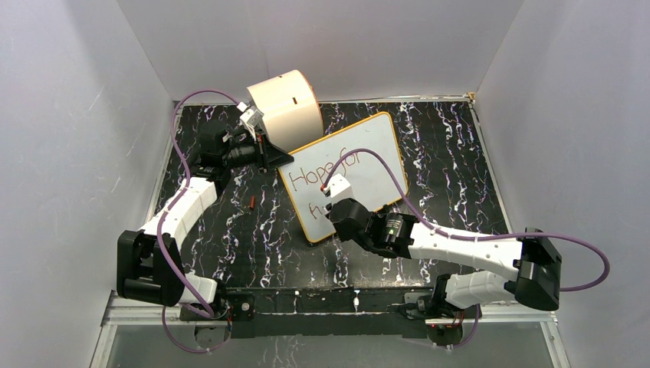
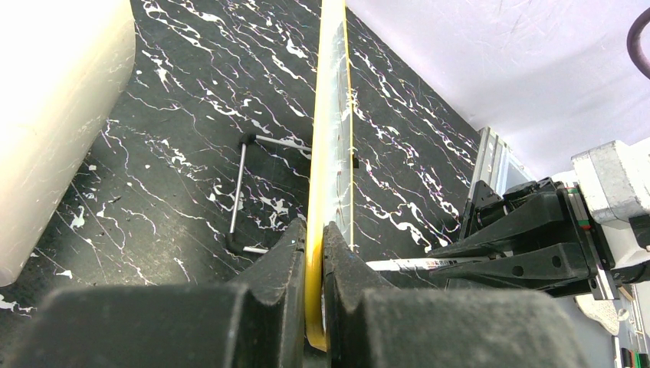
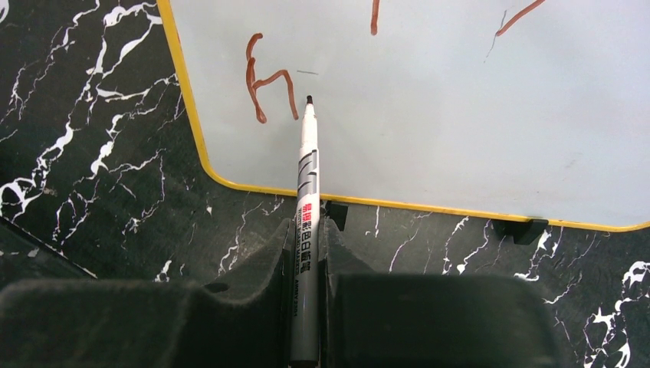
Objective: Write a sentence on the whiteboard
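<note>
- Left pincer (image 2: 314, 230) — clamped shut on the whiteboard (image 2: 331, 115) rim; brace it firmly.
- Right pincer (image 3: 306, 230) — closed on the marker (image 3: 308, 165), tip just right of the sentence (image 3: 264, 80); press lightly.

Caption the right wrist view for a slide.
Jaws shut on a marker, tip poised by the red-brown letter "h" on the whiteboard.
</note>
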### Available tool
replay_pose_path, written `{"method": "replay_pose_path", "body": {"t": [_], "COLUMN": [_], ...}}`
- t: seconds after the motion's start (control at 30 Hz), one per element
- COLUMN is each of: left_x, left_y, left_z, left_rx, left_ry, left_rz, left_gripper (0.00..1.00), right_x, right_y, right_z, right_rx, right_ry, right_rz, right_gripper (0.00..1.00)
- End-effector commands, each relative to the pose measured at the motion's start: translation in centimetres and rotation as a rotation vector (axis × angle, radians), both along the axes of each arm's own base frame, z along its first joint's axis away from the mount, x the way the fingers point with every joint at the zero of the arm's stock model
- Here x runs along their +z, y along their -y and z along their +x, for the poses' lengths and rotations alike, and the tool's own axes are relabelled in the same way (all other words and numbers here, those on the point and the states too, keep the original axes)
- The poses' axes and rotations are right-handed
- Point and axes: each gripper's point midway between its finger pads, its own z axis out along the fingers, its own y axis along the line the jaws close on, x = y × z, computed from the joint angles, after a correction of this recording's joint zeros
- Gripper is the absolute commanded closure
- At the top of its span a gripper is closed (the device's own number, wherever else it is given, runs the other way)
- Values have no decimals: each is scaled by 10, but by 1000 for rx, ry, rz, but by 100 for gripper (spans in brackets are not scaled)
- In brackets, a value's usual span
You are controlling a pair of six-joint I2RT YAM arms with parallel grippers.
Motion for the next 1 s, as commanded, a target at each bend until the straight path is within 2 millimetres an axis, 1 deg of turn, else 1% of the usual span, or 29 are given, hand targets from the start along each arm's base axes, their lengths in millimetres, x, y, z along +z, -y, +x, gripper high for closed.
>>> {"method": "replay_pose_path", "body": {"t": [0.0, 0.43, 0.97], "left_x": [-29, -29, -29], "left_y": [0, 0, 0], "left_z": [0, -1, -1], "left_rx": [14, 12, 10], "left_ry": [-55, -57, -55], "left_rz": [62, 62, 61], "left_gripper": [100, 100, 100], "right_x": [21, 14, 18], "right_y": [-7, -3, -12], "right_z": [13, 17, 26], "right_rx": [-33, -63, -61], "right_ry": [65, 67, 92], "right_rz": [56, 27, 59], "right_gripper": [100, 100, 100]}}
